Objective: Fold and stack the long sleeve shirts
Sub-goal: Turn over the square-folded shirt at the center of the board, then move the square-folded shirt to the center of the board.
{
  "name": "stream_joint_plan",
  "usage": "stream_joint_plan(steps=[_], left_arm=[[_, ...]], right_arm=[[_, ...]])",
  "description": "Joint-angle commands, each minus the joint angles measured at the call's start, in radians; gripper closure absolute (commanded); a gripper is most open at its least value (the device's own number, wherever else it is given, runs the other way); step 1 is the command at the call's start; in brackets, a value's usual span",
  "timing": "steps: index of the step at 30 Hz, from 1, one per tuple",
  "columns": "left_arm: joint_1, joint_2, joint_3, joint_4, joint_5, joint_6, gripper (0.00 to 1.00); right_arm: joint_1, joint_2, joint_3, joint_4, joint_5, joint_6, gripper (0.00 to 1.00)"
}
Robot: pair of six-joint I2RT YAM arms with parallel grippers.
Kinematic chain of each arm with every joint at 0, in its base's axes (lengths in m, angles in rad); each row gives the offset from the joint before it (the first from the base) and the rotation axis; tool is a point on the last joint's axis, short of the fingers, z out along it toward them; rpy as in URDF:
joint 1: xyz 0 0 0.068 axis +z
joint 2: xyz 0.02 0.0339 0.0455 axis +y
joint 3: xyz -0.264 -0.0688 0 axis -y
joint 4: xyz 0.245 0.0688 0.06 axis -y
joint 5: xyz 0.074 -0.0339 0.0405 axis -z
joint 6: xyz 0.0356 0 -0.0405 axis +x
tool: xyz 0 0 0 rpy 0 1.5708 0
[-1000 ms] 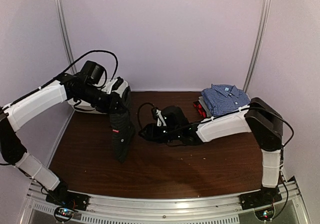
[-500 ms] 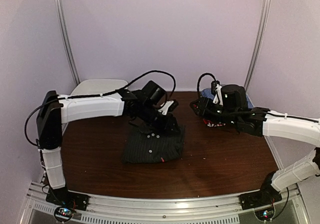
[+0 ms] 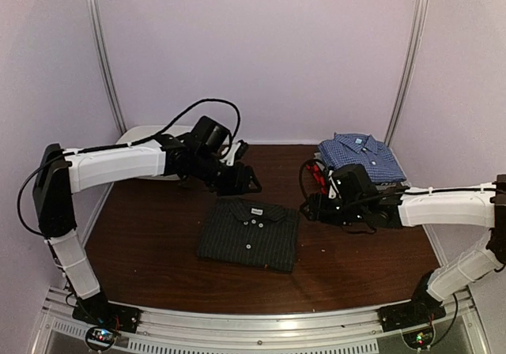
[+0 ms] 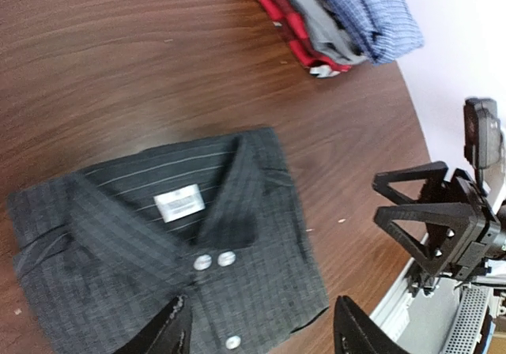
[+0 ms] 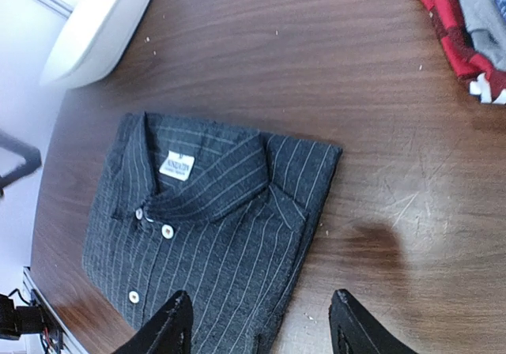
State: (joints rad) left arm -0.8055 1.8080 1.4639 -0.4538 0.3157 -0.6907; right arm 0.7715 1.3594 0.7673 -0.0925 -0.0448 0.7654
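L gripper [image 4: 261, 316] & R gripper [image 5: 261, 306]: both spread wide, nothing held, above table [image 3: 142, 235]. Folded black pinstripe shirt [image 3: 250, 233] lies flat mid-table, collar up, near both. Blue checked shirt [image 3: 357, 157] tops stack at far-right, well apart.

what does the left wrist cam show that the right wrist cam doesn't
Only left wrist: the right gripper, fingers apart. Only right wrist: the white tub. Both: the folded black pinstriped shirt lying flat on the table, plus the red-black shirt, grey shirt and blue checked shirt.
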Motion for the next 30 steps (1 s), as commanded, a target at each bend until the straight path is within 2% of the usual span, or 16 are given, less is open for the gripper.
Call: stream_joint_plan(steps=[1,5,9,20,30], left_arm=[[0.110,-0.121,-0.194,0.018,-0.018,0.031,0.38],[0.202,-0.197,-0.347,0.023,0.018,0.091,0.38],[0.252,-0.211,-0.416,0.025,0.042,0.141,0.38],[0.262,-0.070,-0.440,0.126,0.107,0.177,0.40],[0.250,0.001,-0.451,0.135,0.100,0.175,0.45]], right_arm=[[0.040,0.076,0.005,0.028,-0.041,-0.007,0.41],[0.051,0.119,-0.008,0.071,-0.065,0.002,0.41],[0.051,0.159,-0.016,0.083,-0.070,0.012,0.42],[0.051,0.250,-0.051,0.177,-0.119,0.035,0.45],[0.051,0.334,-0.040,0.231,-0.151,0.032,0.48]])
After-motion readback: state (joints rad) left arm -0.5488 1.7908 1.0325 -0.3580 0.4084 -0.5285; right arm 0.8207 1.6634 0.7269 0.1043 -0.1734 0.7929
